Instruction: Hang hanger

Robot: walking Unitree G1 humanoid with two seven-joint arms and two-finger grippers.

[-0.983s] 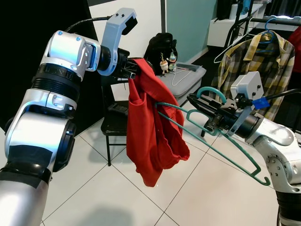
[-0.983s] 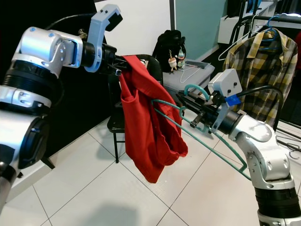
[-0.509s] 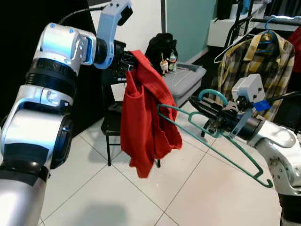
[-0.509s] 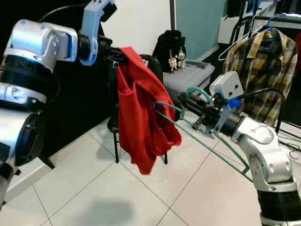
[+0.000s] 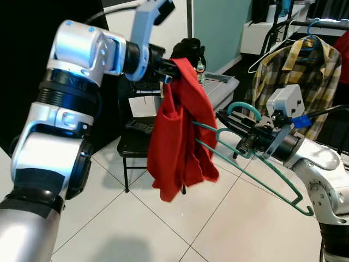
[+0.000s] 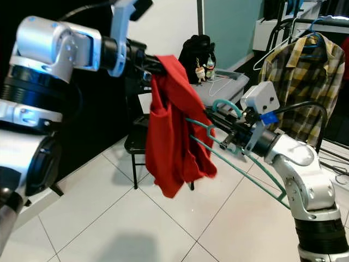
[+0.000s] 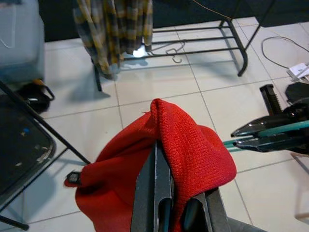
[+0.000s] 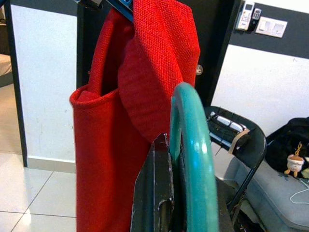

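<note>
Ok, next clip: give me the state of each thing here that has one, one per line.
left gripper: shut on the red garment, held up high
red garment: hanging bunched, hanger end poked into it
right gripper: shut on the teal hanger near its hook
teal hanger: tilted, not hung
plaid shirt: hung on the rack

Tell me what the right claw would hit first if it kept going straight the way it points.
Most likely the red garment hanging from the left claw. The right claw, shut on the green hanger, points straight at it in the right wrist view; exact depth is unclear.
</note>
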